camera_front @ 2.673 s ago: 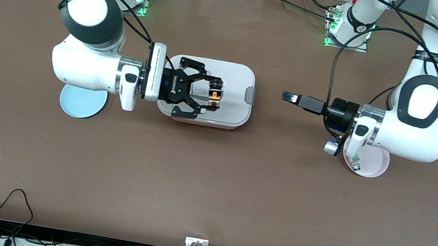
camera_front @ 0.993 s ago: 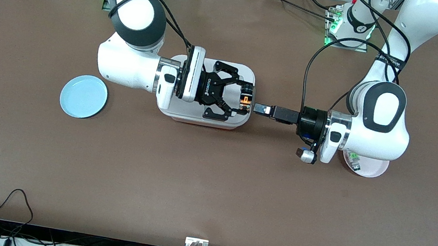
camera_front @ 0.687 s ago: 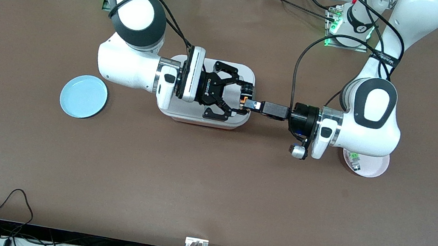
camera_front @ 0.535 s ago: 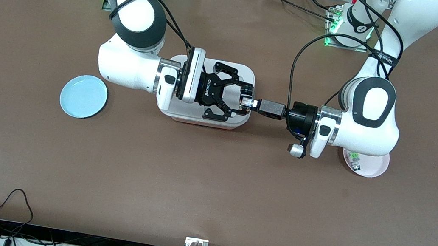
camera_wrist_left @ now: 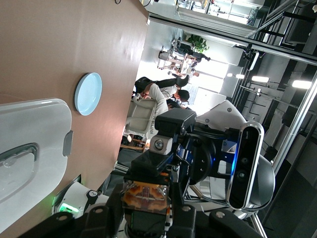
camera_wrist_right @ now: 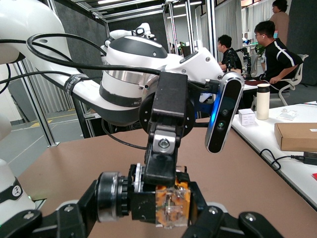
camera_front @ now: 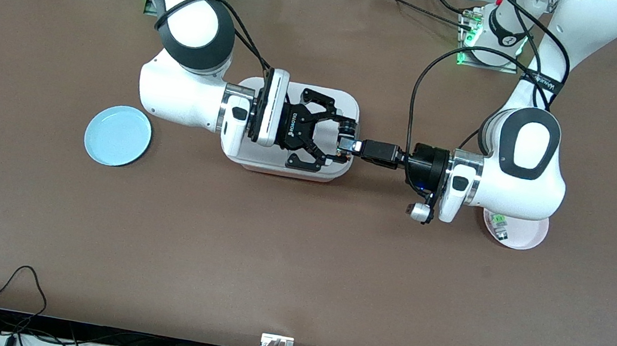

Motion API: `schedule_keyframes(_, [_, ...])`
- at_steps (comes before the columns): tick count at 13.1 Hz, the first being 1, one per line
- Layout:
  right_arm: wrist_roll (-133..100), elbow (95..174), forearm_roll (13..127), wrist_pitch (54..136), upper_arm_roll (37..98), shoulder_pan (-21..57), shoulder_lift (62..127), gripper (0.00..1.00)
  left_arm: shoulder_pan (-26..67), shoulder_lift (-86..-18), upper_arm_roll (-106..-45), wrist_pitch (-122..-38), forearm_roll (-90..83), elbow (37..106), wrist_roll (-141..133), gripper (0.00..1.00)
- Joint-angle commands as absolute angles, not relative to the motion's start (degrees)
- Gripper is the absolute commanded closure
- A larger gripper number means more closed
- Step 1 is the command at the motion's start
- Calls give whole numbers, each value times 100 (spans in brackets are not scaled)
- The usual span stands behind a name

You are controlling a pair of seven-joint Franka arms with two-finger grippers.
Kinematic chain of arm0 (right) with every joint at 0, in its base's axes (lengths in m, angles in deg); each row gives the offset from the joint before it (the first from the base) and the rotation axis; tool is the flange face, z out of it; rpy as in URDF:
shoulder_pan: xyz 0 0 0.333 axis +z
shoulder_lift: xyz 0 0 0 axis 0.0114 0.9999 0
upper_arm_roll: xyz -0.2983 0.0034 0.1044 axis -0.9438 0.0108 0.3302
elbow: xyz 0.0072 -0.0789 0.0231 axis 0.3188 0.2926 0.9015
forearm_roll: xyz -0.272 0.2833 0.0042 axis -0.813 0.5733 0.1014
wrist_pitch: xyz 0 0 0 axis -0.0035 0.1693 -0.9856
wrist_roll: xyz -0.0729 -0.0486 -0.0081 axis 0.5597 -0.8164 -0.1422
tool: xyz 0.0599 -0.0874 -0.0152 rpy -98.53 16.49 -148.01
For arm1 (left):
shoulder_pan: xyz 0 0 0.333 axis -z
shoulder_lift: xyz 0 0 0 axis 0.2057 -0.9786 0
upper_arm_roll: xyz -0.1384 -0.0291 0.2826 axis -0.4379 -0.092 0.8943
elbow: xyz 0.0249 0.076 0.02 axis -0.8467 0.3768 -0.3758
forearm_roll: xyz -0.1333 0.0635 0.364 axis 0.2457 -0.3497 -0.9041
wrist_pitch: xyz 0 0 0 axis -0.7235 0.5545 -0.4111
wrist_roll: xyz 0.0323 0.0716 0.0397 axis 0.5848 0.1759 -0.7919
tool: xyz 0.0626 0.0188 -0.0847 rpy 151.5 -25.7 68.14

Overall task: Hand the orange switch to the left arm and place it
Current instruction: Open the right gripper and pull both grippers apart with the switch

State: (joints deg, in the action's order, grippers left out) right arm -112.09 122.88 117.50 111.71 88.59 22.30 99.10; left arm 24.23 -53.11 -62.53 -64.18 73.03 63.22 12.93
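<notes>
The orange switch [camera_front: 345,142] hangs over the box [camera_front: 348,104], at its edge toward the left arm's end, mostly hidden by fingers. The right gripper [camera_front: 340,137] is clamped on it. The left gripper [camera_front: 356,146] has its fingers around the switch too, and they press it. A blue plate [camera_front: 117,135] lies well apart from the box.

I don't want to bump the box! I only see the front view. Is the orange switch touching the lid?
Observer: No. The left wrist view shows the orange switch up in the air, clear of the box lid.
Operator: Who's holding it?
Observer: The right wrist view shows the right tool pinching it from both sides.
Operator: And the left tool?
Observer: In that view the left tool meets the switch's top. It grips too.
</notes>
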Motion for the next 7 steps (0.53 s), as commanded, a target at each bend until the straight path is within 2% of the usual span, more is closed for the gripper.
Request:
schedule_keyframes(1, [-11286, 12171, 11898, 11218, 8859, 2280, 9998, 56, 2496, -5295, -6231, -6402, 7250, 6326, 1387, 100])
schedule_keyframes(2, [-11268, 12171, 11898, 11209, 8859, 2280, 9990, 11, 2496, -5295, -6231, -6393, 7250, 6326, 1379, 100])
schedule_keyframes(3, [-11233, 12171, 11898, 11200, 8859, 2272, 9990, 0, 2496, -5295, -6231, -6384, 7250, 6326, 1352, 100])
schedule_keyframes(7, [-11241, 12171, 11872, 11157, 8833, 2175, 9963, 0, 2488, -5295, -6240, -6297, 6846, 6212, 1291, 100])
